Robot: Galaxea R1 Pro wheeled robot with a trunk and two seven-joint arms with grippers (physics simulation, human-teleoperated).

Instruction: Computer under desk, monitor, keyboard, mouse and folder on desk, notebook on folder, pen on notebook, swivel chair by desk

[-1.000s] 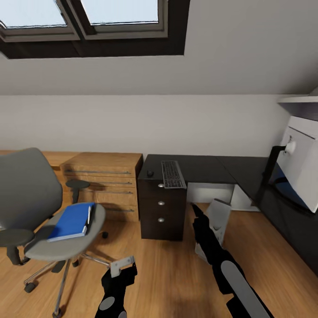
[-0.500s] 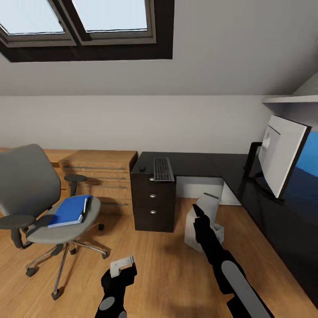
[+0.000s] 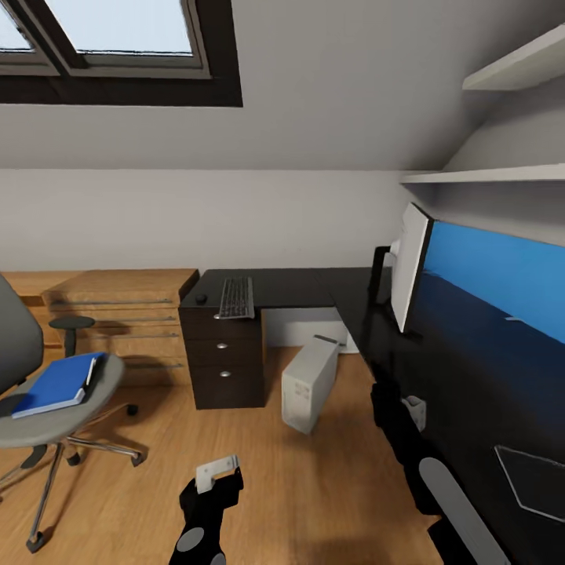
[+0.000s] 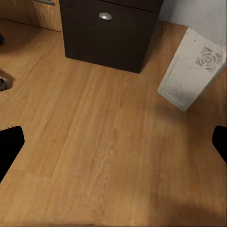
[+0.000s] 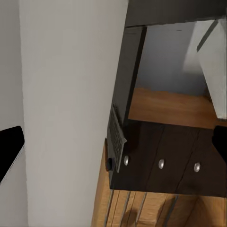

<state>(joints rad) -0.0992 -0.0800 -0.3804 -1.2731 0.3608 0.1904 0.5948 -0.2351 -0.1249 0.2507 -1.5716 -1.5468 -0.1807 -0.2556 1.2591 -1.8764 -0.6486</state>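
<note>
Folder (image 3: pixel 53 384) on swivel chair (image 3: pixel 47 420) seat.

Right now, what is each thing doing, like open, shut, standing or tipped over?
computer: tilted, on the floor by the desk.
monitor: upright on the desk.
keyboard: flat on the desk.
drawers: all shut.
folder: closed, on the swivel chair.
left pincer: open, empty.
right pincer: open, empty.

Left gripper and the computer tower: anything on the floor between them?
No. In the left wrist view, only bare wooden floor lies between the open left gripper and the computer tower. The head view agrees.
</note>
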